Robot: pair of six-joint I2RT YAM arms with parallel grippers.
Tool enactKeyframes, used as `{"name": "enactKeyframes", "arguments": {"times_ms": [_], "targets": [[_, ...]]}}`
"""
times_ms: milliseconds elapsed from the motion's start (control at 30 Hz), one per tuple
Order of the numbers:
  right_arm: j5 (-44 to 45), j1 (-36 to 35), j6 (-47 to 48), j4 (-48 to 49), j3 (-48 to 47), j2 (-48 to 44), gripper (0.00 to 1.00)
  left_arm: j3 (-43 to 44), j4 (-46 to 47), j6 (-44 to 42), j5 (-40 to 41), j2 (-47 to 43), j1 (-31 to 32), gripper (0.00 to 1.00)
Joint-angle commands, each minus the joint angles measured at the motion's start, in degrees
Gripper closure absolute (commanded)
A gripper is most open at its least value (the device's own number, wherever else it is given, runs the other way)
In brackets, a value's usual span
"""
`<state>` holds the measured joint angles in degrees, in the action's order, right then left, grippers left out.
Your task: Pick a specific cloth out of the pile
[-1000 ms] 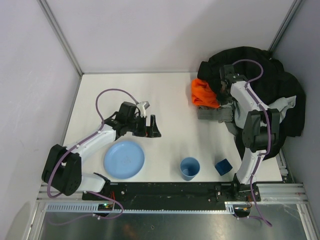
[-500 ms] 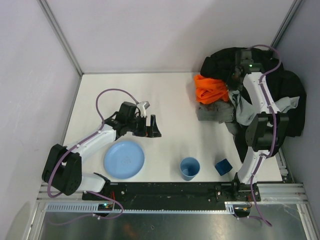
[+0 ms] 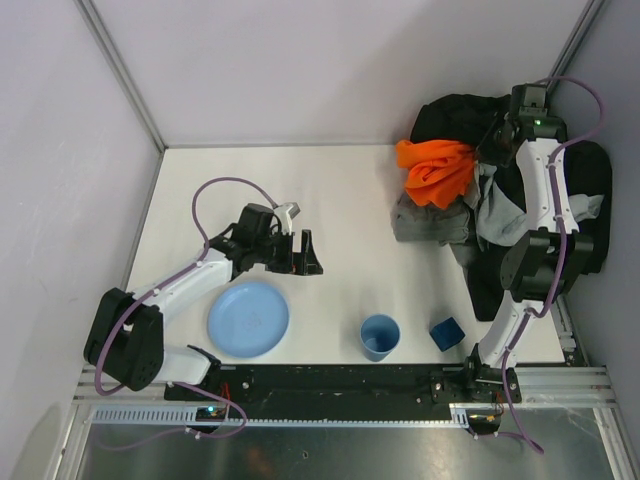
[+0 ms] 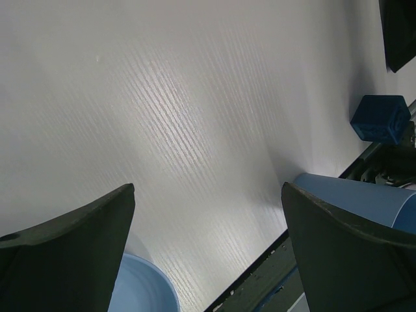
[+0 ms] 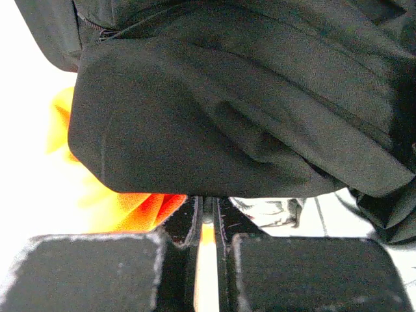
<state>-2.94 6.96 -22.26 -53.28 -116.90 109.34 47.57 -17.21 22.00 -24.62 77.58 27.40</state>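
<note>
I see the grey cloth (image 3: 428, 224) lying flat on the worktop (image 3: 330, 195) near its right edge, against the pile (image 3: 452, 110), with its long side running left to right. My right gripper (image 3: 488, 151) pinches the orange cloth (image 3: 437, 170) by the far right corner. My left gripper (image 3: 298, 256) hangs with its fingers spread.

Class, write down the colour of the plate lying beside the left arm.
The plate is light blue, seen best in the top external view.

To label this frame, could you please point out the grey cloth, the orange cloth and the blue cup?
grey cloth (image 3: 427, 225): top view, folded left part.
orange cloth (image 3: 438, 172): top view, bunched middle.
blue cup (image 3: 380, 333): top view, inner floor.
</note>
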Motion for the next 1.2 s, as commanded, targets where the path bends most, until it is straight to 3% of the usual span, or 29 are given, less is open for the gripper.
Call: {"name": "enactKeyframes", "arguments": {"times_ms": [0,433,633,900,1167], "targets": [[-0.31,0.67,0.69,8.60,-0.93,-2.84,1.00,1.21,1.42,-0.99,-1.20,-0.86,0.55,0.00],[3.83,4.61,-3.19,11.33,4.77,2.98,1.00,9.93,1.84,1.22,-4.49,3.88,0.97,0.00],[-0.85,10.09,-7.44,9.65,11.37,7.85,1.00,12.91,4.62,4.14,-6.74,7.22,1.83,0.00],[-6.83,15.61,-9.96,17.89,27.49,7.21,1.00,14.80,9.52,9.16,-8.72,11.43,3.45,0.00],[-7.69,16.24,-8.47,18.86,30.48,9.44,1.00,17.31,15.21,13.80,-11.39,17.18,5.08,0.00]]}}
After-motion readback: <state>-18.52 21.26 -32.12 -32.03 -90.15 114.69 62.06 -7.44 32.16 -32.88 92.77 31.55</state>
